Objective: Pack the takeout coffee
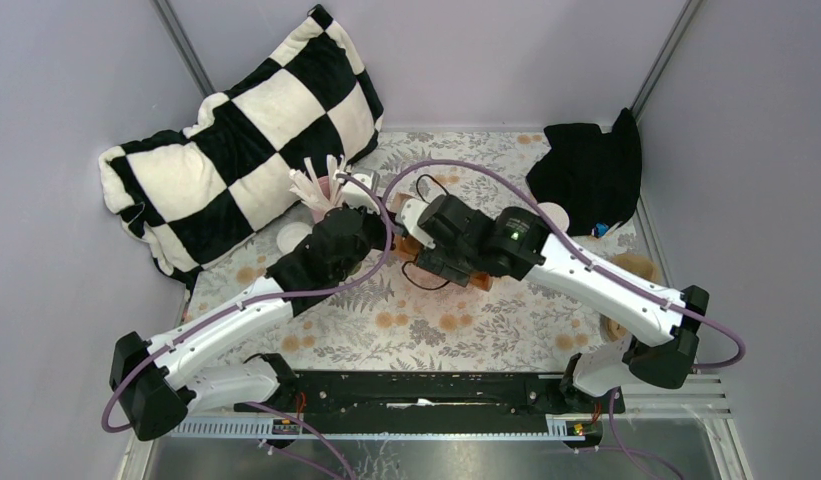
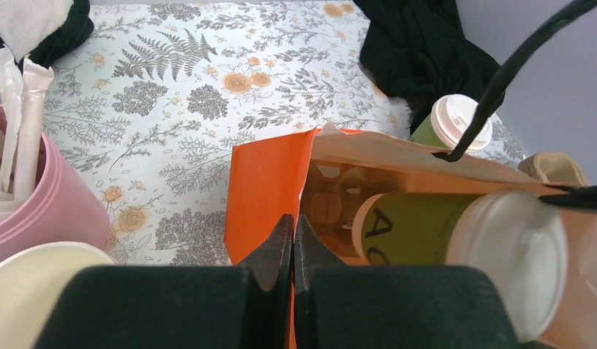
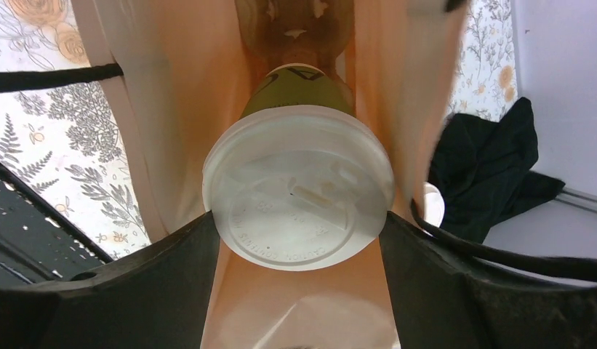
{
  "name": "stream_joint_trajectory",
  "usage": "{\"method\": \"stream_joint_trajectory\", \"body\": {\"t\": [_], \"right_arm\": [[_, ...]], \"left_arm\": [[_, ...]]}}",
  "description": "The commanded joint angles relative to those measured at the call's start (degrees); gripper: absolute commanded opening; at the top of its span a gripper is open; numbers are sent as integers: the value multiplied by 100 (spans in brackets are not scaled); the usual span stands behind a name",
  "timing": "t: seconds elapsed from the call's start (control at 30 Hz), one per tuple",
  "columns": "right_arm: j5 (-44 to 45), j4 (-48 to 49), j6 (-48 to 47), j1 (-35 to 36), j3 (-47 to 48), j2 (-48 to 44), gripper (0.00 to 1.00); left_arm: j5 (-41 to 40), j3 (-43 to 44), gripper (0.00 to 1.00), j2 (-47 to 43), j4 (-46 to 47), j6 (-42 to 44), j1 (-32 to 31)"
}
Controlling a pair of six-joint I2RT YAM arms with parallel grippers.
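An orange paper bag (image 2: 262, 193) with black cord handles lies open in the middle of the table; it also shows in the top view (image 1: 483, 283). My left gripper (image 2: 293, 231) is shut on the bag's orange edge. My right gripper (image 3: 297, 233) is inside the bag's mouth, shut on a green cup with a white lid (image 3: 299, 185); its fingers (image 3: 193, 262) press the lid's rim on both sides. That cup (image 2: 419, 229) is held tilted in the bag. A second lidded green cup (image 2: 459, 123) stands behind the bag by the black cloth.
A pink cup of white sticks (image 2: 44, 200) stands left of the bag, a white round lid (image 1: 291, 238) beside it. A black cloth (image 1: 586, 170) lies back right, a checkered pillow (image 1: 246, 130) back left. Beige-lined cups (image 1: 631, 265) sit at the right.
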Motion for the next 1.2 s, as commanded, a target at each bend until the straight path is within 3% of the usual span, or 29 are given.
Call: {"method": "stream_joint_trajectory", "body": {"t": [0.0,0.37,0.47,0.77,1.17], "right_arm": [[365,629,-199,146,-477,-142,61],[1238,978,-130,242,-1394,-239,61],[1044,1150,-328,252,-1640,-314,61],[752,2517,-1299,268,-2449,-521,64],[669,3462,-1317,-76,-2947,-763,62]], "left_arm": [[-105,-121,0,-203,823,-3,0],[47,-1417,0,-867,2318,309,0],[105,-1517,0,-881,2408,329,0],[434,-1483,0,-868,2205,386,-42],[459,-2127,0,-1329,1828,232,-257]]}}
